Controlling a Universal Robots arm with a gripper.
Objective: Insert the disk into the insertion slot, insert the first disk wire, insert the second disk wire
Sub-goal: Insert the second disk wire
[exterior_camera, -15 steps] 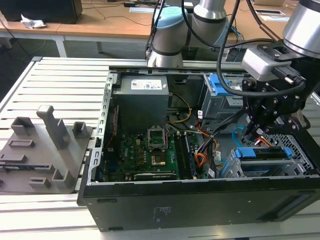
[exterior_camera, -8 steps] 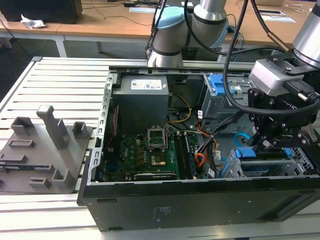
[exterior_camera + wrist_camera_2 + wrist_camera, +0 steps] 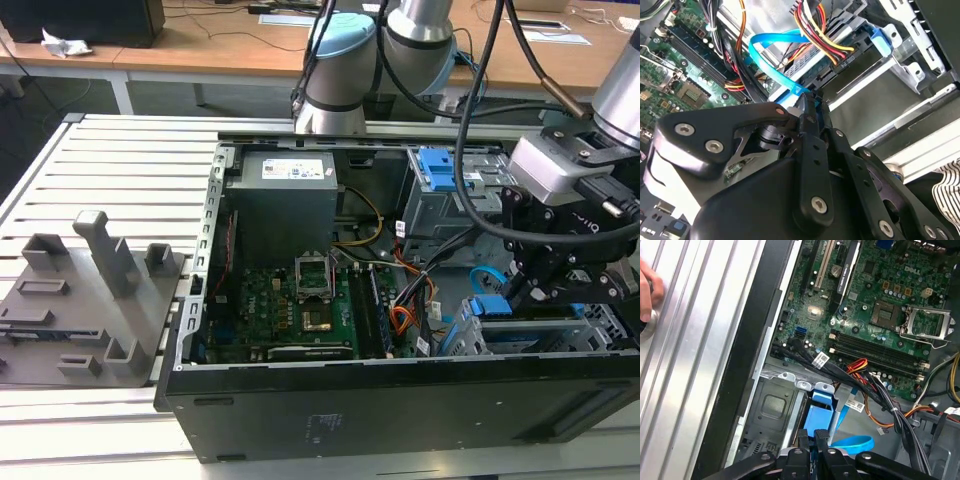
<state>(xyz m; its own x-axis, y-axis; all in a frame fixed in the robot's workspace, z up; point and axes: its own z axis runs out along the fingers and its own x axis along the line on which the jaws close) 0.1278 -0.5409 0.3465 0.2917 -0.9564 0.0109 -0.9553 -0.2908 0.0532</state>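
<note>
Jaws clenched on the second disk wire's (image 3: pixel 818 415) plug end by gripper (image 3: pixel 812 437) | held at the disk in the insertion slot (image 3: pixel 771 412) (apparently for plugging in) | second disk wire (image 3: pixel 771 57) looped to the fingertips, unplugged

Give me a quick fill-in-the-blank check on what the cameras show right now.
1. In the exterior view, the pincer hangs over the ____ end of the open computer case, by that view's own sides.
2. The looped second disk wire held in the pincer is light ____.
3. In the first wrist view, a person's ____ shows over the ribbed metal table.

Missing words: right; blue; hand.
</note>
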